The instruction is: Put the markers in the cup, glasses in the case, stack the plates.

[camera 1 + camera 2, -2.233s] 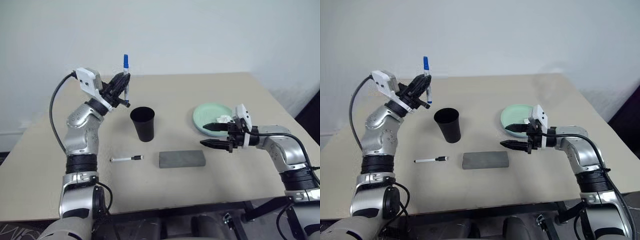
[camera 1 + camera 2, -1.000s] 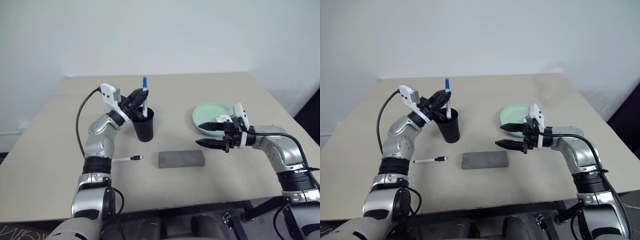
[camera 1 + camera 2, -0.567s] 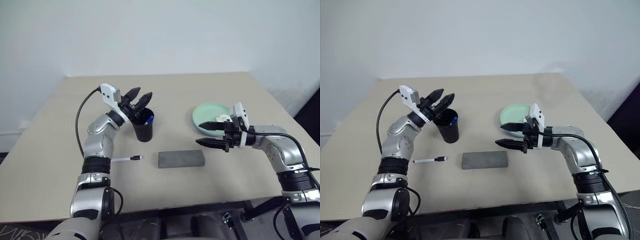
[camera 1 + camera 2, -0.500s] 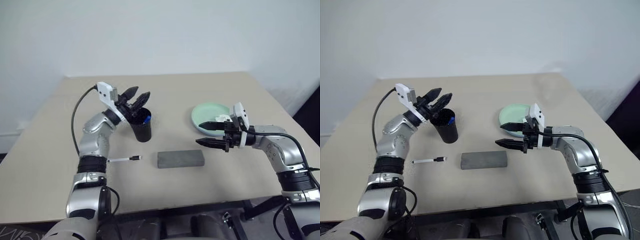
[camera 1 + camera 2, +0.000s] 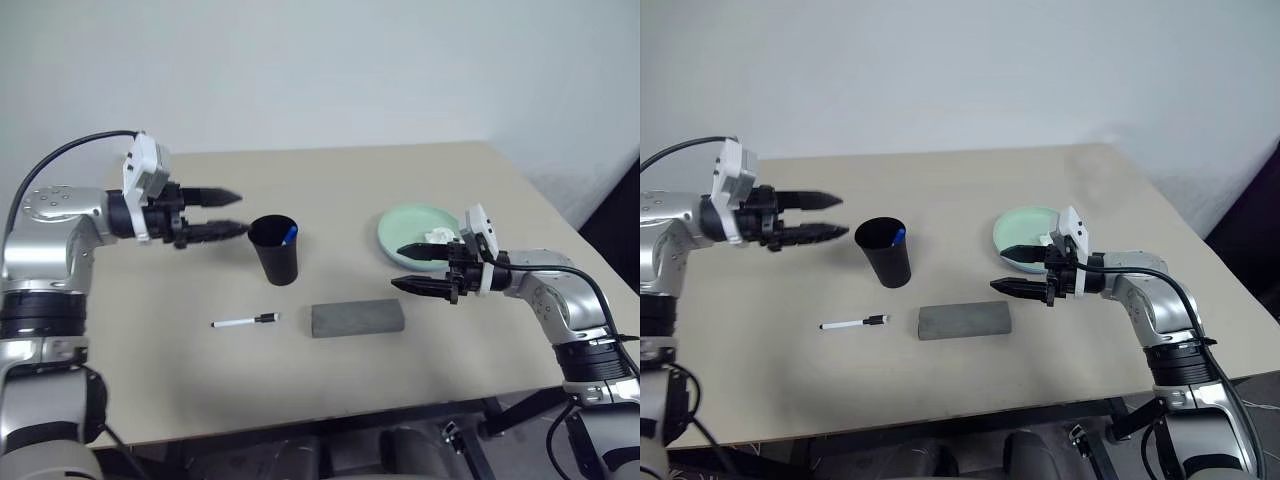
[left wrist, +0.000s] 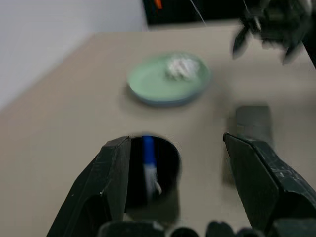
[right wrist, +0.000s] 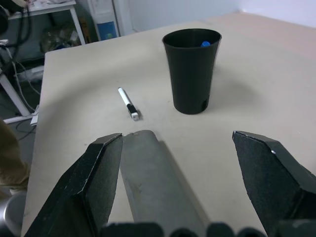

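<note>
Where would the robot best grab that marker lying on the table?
Probably at the middle of the marker's white barrel, coming straight down from above. It lies flat on the table, thin and long, black cap toward the grey case, with bare table on both sides for the fingers. The open left gripper is on its side.

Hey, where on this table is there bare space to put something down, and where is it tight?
Bare: the table's far strip behind the cup, and the near edge in front of the case. Tight: the middle, where cup, loose marker and case sit close, and around the plate by the right gripper.
</note>
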